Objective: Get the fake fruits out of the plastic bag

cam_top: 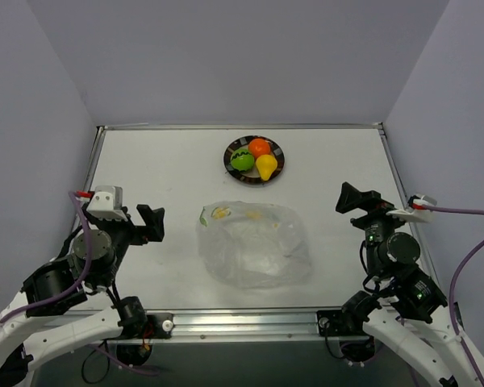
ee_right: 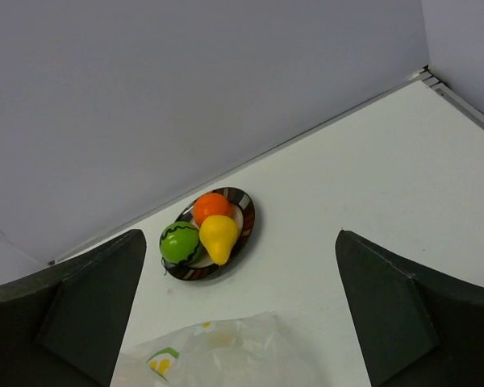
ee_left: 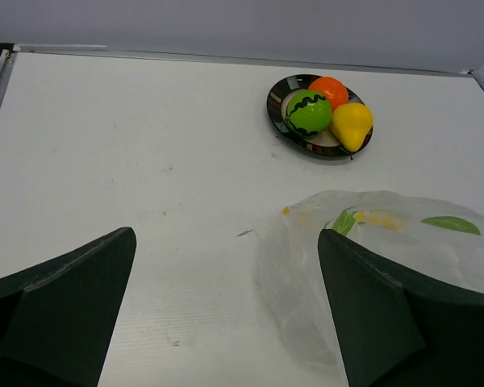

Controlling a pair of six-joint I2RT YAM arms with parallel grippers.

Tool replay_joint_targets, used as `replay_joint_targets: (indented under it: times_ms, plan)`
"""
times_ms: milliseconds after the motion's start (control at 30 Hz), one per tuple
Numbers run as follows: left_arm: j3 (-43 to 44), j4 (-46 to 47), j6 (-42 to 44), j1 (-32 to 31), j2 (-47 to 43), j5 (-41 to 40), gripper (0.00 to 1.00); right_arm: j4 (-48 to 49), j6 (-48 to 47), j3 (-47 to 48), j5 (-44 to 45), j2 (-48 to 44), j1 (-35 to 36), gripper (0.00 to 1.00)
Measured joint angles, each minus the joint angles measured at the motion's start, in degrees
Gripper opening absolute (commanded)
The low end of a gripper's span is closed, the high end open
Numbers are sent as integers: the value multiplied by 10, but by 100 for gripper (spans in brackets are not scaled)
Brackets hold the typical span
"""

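The three fake fruits lie on a round dark-rimmed plate (cam_top: 277, 170) at the back centre: an orange one (cam_top: 260, 147), a green one (cam_top: 242, 160) and a yellow pear (cam_top: 266, 166). They also show in the left wrist view: orange (ee_left: 329, 90), green (ee_left: 309, 113), pear (ee_left: 352, 124); and in the right wrist view: orange (ee_right: 212, 207), green (ee_right: 180, 242), pear (ee_right: 219, 235). The transparent plastic bag (cam_top: 254, 243) lies flat and empty-looking mid-table. My left gripper (cam_top: 151, 223) is open, left of the bag. My right gripper (cam_top: 353, 198) is open, right of it.
The white table has raised metal edges (cam_top: 242, 126) at the back and sides. Grey walls enclose it. The bag's edge lies well below and to the right of my left gripper.
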Motion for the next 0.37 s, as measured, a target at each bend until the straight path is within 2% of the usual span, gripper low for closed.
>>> replay_joint_targets:
  times_ms: [367]
  plan:
    - [7,15,63,0,-43,-17,94,-5,-38,52,46,-45,0,100]
